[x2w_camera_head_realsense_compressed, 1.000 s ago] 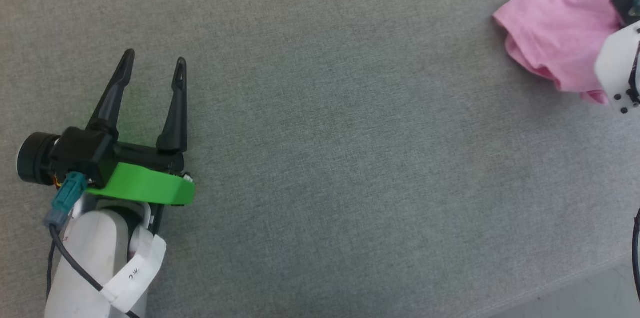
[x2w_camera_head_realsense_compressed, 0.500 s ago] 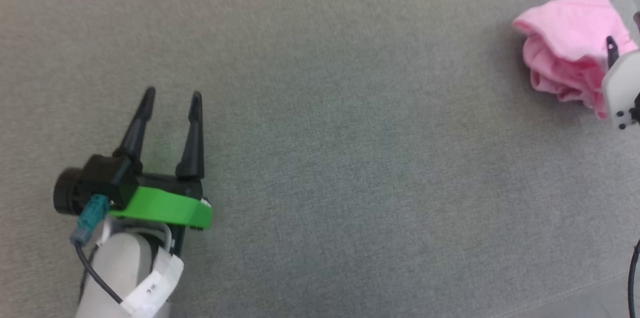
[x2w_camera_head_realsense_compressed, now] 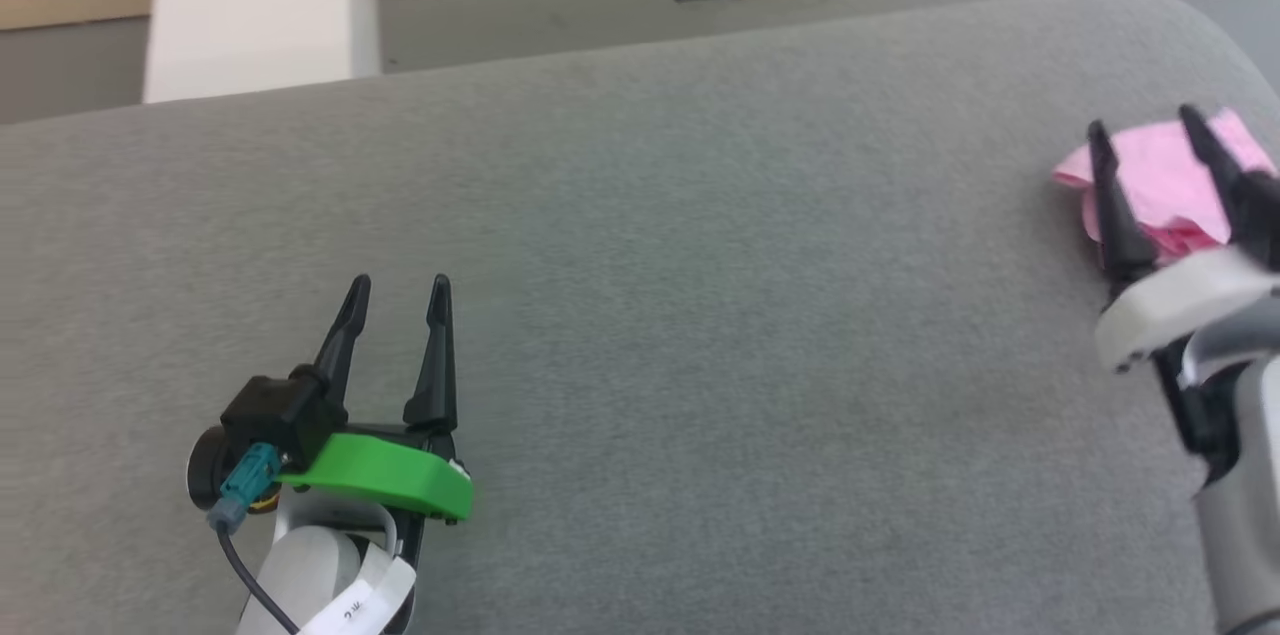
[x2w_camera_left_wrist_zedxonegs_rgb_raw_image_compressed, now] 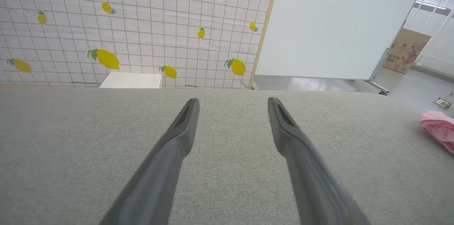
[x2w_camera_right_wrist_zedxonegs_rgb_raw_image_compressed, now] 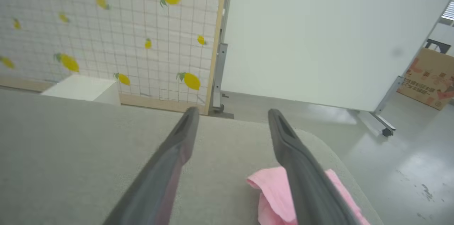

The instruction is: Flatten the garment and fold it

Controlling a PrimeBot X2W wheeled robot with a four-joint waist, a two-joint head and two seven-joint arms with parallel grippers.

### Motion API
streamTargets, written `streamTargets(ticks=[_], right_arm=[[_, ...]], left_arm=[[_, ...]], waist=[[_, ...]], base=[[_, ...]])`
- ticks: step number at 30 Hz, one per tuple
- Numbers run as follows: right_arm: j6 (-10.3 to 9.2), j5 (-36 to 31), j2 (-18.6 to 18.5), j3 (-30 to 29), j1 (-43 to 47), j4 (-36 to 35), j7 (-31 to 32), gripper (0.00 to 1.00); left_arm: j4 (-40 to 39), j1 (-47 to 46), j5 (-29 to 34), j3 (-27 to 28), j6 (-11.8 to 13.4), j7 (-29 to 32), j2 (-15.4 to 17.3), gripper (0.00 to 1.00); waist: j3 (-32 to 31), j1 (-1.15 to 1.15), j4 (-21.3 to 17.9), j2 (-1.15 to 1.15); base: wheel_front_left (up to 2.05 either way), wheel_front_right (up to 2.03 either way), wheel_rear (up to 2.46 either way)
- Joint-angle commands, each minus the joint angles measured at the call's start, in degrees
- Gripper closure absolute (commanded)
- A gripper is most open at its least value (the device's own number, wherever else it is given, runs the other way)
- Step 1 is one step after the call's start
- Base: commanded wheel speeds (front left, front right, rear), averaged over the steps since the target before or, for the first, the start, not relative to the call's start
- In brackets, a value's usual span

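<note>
The garment (x2w_camera_head_realsense_compressed: 1160, 185) is a crumpled light pink heap near the far right corner of the grey table (x2w_camera_head_realsense_compressed: 700, 245). My right gripper (x2w_camera_head_realsense_compressed: 1143, 122) hovers over its near side, open, with nothing between the fingers. In the right wrist view the garment (x2w_camera_right_wrist_zedxonegs_rgb_raw_image_compressed: 271, 191) lies under and beside the right finger, while the right gripper (x2w_camera_right_wrist_zedxonegs_rgb_raw_image_compressed: 233, 111) points past the table's far edge. My left gripper (x2w_camera_head_realsense_compressed: 398, 285) stands open over bare table at the near left, far from the cloth. From the left wrist view the left gripper (x2w_camera_left_wrist_zedxonegs_rgb_raw_image_compressed: 233, 101) is empty and the garment (x2w_camera_left_wrist_zedxonegs_rgb_raw_image_compressed: 439, 131) sits at the right edge.
The table's far edge (x2w_camera_head_realsense_compressed: 640, 50) curves round at the right corner (x2w_camera_head_realsense_compressed: 1215, 45), with floor beyond. Behind it stand a white box (x2w_camera_head_realsense_compressed: 250, 10), a lemon-patterned grid panel (x2w_camera_left_wrist_zedxonegs_rgb_raw_image_compressed: 124, 26), a whiteboard (x2w_camera_left_wrist_zedxonegs_rgb_raw_image_compressed: 337, 23) and a cardboard box (x2w_camera_left_wrist_zedxonegs_rgb_raw_image_compressed: 404, 49).
The head camera has tilted up, shifting the whole picture down. The garment has gone from a wider spread to a tight heap, and both open fingers of the right gripper now show over it.
</note>
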Motion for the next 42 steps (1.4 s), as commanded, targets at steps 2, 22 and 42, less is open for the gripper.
streamTargets(ticks=[2,22,42], right_arm=[[-0.10,1.24,2.03,-0.48,3.87,-3.41,-1.17,0.00],[-0.10,-2.42,12.22,-3.29,24.58,-12.75,-9.56,0.00],[0.00,-1.38,12.29,-3.24,26.89,-13.12,-9.74,1.00]], left_arm=[[0.42,0.81,-0.49,0.10,0.27,-0.49,-0.48,0.00],[1.86,5.55,0.59,-0.09,-0.27,-0.52,-2.17,0.00],[1.81,5.84,0.86,0.24,-0.03,0.12,-2.11,1.00]], waist=[[-5.01,0.00,5.85,0.00],[-8.97,0.00,9.85,0.00],[-8.85,0.00,9.26,0.00]], base=[[0.00,0.00,0.00],[0.00,0.00,0.00],[0.00,0.00,0.00]])
